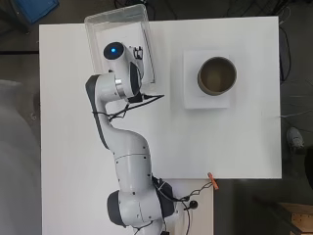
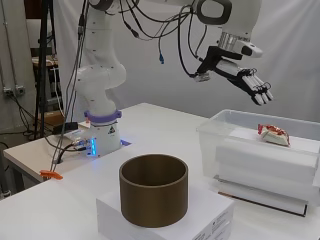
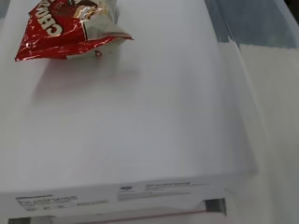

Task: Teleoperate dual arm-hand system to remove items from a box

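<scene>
Overhead view: arm [image 1: 122,83] hides the hand and most of the clear box [image 1: 93,24] interior. Wrist view: snack packet [image 3: 70,28] cut off by the edge.

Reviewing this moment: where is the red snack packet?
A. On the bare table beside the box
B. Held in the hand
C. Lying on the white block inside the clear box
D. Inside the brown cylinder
C: the red snack packet lies on the white block inside the clear box, with the open hand above it, apart.
</scene>
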You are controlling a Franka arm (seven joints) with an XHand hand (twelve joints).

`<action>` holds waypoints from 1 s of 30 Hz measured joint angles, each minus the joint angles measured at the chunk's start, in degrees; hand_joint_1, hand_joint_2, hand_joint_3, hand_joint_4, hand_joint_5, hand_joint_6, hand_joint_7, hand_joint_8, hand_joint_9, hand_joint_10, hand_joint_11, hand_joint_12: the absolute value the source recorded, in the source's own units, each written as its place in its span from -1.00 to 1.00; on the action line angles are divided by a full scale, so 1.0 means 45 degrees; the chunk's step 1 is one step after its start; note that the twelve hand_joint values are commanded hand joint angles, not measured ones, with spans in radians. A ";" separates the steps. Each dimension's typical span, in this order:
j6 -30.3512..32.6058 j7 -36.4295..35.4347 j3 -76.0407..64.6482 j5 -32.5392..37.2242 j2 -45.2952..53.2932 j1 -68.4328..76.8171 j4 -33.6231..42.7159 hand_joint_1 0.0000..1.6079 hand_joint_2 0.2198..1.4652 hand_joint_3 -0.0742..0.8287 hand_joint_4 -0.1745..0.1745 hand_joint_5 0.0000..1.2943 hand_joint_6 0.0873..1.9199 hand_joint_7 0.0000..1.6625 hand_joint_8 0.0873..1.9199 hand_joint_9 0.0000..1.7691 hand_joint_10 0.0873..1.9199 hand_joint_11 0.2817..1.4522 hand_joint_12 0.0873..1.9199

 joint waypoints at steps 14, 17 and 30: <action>0.0124 0.0756 0.0837 -0.3394 0.2909 0.0680 0.2036 -0.83 -0.05 -0.85 0.61 -0.62 -1.00 -0.63 -1.00 -0.52 -1.00 -0.71 -1.00; 0.0125 0.0732 0.0794 -0.3689 0.3250 0.0726 0.2084 -0.89 -0.05 -0.85 0.58 -0.63 -1.00 -0.62 -1.00 -0.52 -1.00 -0.71 -1.00; -0.0655 0.0994 0.0762 -0.3936 0.5052 0.1174 0.3155 -0.94 -0.03 -0.83 0.67 -0.70 -1.00 -0.68 -1.00 -0.59 -1.00 -0.73 -1.00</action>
